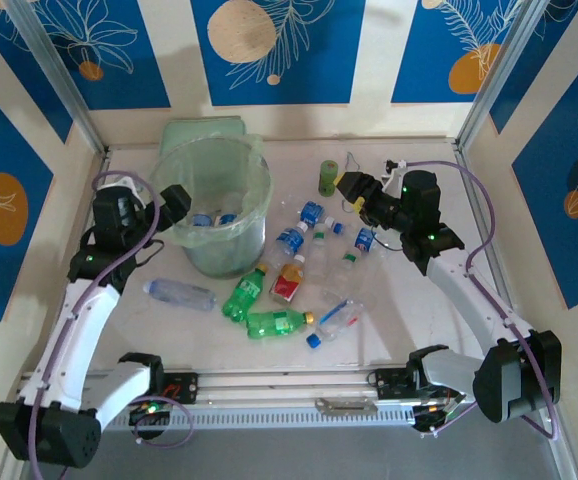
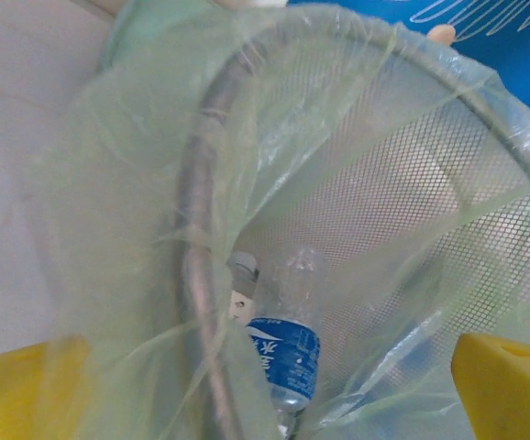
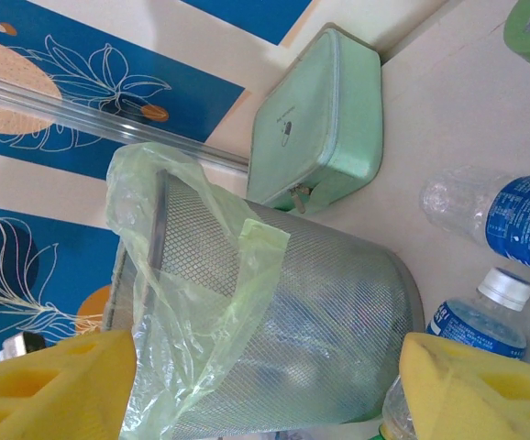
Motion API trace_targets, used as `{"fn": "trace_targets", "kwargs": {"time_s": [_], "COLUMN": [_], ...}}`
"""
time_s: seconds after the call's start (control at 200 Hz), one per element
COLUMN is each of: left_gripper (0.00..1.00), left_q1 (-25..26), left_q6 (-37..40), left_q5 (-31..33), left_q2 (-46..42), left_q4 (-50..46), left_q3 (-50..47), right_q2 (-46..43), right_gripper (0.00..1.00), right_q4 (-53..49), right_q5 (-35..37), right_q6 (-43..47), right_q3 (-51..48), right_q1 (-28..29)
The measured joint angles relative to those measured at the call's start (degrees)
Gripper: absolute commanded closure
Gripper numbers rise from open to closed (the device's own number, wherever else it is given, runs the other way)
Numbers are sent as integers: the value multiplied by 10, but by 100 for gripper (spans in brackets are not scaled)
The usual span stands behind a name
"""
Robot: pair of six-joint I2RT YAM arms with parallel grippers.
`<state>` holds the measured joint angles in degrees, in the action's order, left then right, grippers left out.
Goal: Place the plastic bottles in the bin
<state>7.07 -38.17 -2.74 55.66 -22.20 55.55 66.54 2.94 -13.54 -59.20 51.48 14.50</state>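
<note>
top external: left hand [image 1: 176, 200] spread wide, empty, at rim of round pale-green bag-lined bin [image 1: 259, 170]. right hand [image 1: 353, 188] part open, empty. clear blue-labelled plastic bottles [image 1: 312, 213] scattered on tabletop [image 1: 399, 300] just nearward of right hand, the closer one.

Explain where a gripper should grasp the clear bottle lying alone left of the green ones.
Probably take the clear bottle across its mid-body, coming down from above: it lies flat, its long axis roughly left-right, with bare table along both long sides.
</note>
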Motion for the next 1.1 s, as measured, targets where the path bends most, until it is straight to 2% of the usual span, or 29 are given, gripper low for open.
{"fn": "trace_targets", "kwargs": {"time_s": [0.375,0.57,0.725,0.9,1.1], "left_gripper": [0,0,0,0,0], "left_q1": [0,-1,-1,-6,-51], "left_q6": [-35,-17,6,10,-25], "left_q5": [-39,-33,12,111,172], "left_q2": [97,135,110,38,-39], "left_q4": [156,165,128,21,-79], "left_q3": [4,25,30,30,2], "right_q2": [-4,-10,-24,-35,-37], "right_gripper": [23,23,23,23,23], "right_q4": [-10,-12,-19,-23,-24], "right_q5": [0,2,9,13,15], "right_q6": [0,0,1,7,11], "right_q3": [0,-9,-18,-18,-24], "right_q1": [1,1,2,2,-2]}}
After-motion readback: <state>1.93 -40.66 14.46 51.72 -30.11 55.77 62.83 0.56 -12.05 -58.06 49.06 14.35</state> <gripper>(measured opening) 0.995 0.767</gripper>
